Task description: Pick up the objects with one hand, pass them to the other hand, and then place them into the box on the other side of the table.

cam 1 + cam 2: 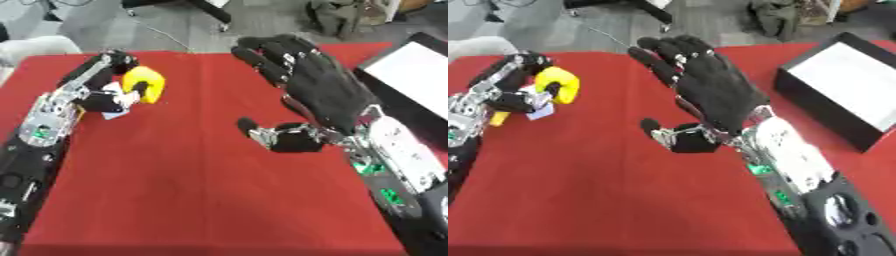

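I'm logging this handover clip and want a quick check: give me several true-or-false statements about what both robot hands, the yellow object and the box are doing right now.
1. The left robot hand has its fingers curled round the yellow object. True.
2. The right robot hand holds the yellow object. False: it is open, fingers spread, holding nothing.
3. The box sits on the right side of the table. True.
4. The yellow object already lies in the box. False: it is at the left, in the left robot hand.
5. The two robot hands are touching. False: bare red cloth shows between them.
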Controlling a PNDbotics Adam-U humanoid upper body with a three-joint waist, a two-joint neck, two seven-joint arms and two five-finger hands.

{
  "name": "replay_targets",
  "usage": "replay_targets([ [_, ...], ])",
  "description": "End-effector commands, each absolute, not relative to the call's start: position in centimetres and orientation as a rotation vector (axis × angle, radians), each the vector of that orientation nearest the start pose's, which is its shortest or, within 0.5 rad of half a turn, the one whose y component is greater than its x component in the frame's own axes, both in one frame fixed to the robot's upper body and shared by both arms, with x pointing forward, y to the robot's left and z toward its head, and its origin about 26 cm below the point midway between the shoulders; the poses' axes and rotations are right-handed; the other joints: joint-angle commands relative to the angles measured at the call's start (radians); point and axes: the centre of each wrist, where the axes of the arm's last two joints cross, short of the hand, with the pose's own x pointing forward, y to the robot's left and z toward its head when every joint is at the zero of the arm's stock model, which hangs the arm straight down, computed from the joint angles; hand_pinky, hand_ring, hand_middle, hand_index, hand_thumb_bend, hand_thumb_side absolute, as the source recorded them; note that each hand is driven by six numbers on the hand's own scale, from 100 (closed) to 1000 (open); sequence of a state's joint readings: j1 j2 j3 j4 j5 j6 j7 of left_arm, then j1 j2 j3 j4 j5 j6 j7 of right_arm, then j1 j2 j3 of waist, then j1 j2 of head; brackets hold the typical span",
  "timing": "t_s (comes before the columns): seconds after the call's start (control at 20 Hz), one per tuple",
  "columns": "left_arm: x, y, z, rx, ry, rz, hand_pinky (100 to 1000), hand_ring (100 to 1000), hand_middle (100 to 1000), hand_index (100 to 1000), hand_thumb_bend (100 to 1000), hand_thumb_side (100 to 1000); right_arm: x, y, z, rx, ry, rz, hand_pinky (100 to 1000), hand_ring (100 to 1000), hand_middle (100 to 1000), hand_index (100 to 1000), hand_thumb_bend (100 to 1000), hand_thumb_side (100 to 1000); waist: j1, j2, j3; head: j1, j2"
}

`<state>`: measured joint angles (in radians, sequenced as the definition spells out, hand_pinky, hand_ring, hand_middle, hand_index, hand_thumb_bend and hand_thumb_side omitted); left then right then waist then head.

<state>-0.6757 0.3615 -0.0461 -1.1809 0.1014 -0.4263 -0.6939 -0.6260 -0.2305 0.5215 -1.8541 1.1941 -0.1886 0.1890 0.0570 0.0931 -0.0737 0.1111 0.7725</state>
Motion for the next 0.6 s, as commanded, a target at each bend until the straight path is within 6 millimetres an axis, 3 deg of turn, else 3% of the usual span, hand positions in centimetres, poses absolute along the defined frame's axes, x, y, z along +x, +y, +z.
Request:
replay_targets([
  [0.05, 43.6, 25.3, 15.9, -0.401, -2.097, -1.461, 636, 411, 391, 548, 100, 197, 30.1, -8.8, 22.1, 1.037, 2.398, -1.798, 889, 883, 915, 983, 353, 380, -0.002, -0.012, 0.002, 0.001, -0.003],
  [0.6, 42.7, 20.0, 17.1, -0.585, -2.092, -1.531, 639, 412, 393, 549, 100, 199, 30.2, -8.3, 21.8, 1.009, 2.419, -1.82, 868, 834, 899, 980, 278, 342, -0.001, -0.008, 0.0, -0.009, -0.003],
])
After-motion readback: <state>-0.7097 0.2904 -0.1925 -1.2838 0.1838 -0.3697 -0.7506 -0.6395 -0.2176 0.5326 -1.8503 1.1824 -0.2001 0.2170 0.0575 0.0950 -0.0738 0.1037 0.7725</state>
